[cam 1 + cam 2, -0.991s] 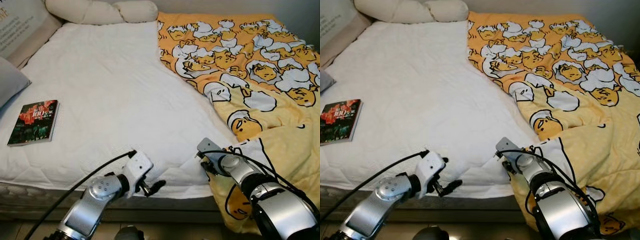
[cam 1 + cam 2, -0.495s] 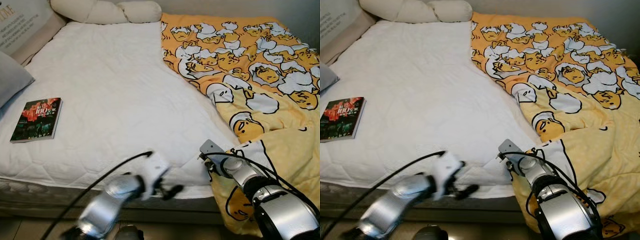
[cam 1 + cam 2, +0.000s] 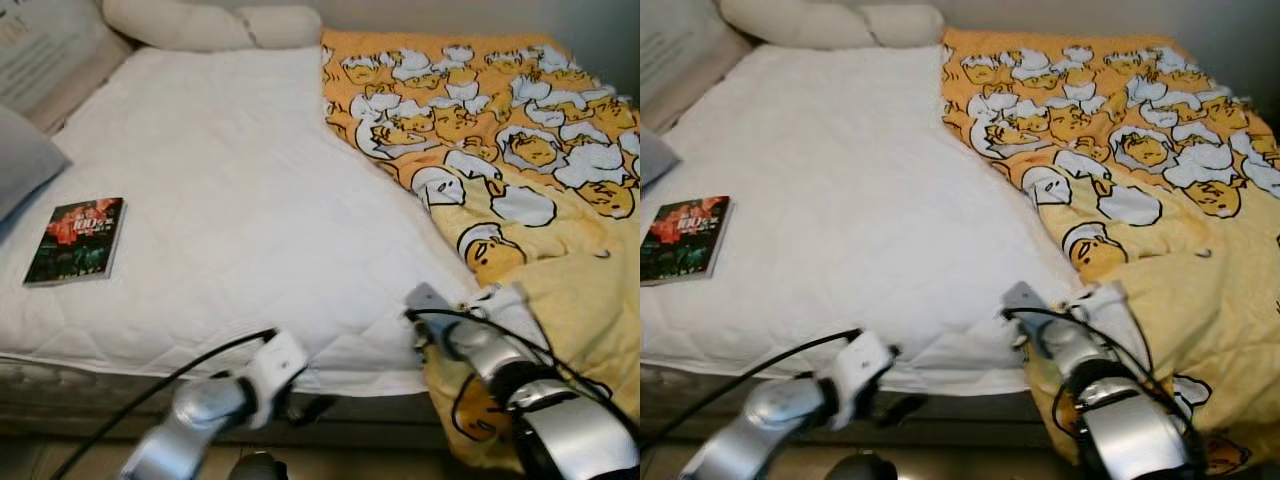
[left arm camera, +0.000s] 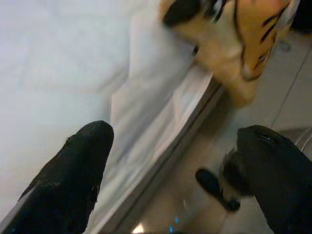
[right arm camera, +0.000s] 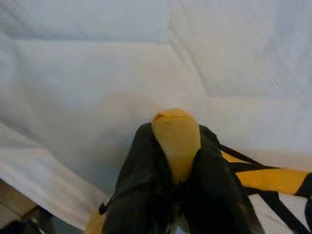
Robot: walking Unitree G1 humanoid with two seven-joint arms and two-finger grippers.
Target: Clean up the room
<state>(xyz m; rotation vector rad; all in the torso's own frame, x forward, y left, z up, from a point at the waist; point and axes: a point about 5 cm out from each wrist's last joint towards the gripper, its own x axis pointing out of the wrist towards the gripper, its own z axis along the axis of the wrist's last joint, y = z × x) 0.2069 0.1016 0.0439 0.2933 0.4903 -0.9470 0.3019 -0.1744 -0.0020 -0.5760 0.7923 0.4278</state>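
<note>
A yellow blanket (image 3: 520,170) printed with cartoon figures covers the right half of the bed, and its near corner hangs over the front edge. My right gripper (image 5: 176,134) is shut on a fold of that corner, with yellow cloth pinched between the black fingers (image 5: 141,161). The right arm (image 3: 470,345) sits at the bed's front right. My left gripper (image 4: 180,141) is open, its fingers wide apart, low by the front edge of the white mattress (image 3: 230,190). The left arm (image 3: 215,400) is blurred.
A book (image 3: 76,240) with a dark red cover lies on the mattress at the left. Cream pillows (image 3: 200,22) lie along the head of the bed. A grey pillow (image 3: 25,160) sits at the far left. Tiled floor (image 4: 273,92) runs beside the bed frame.
My left arm swung right, then back left and slightly down. The right gripper kept its hold, and the blanket corner has bunched up a little around it.
</note>
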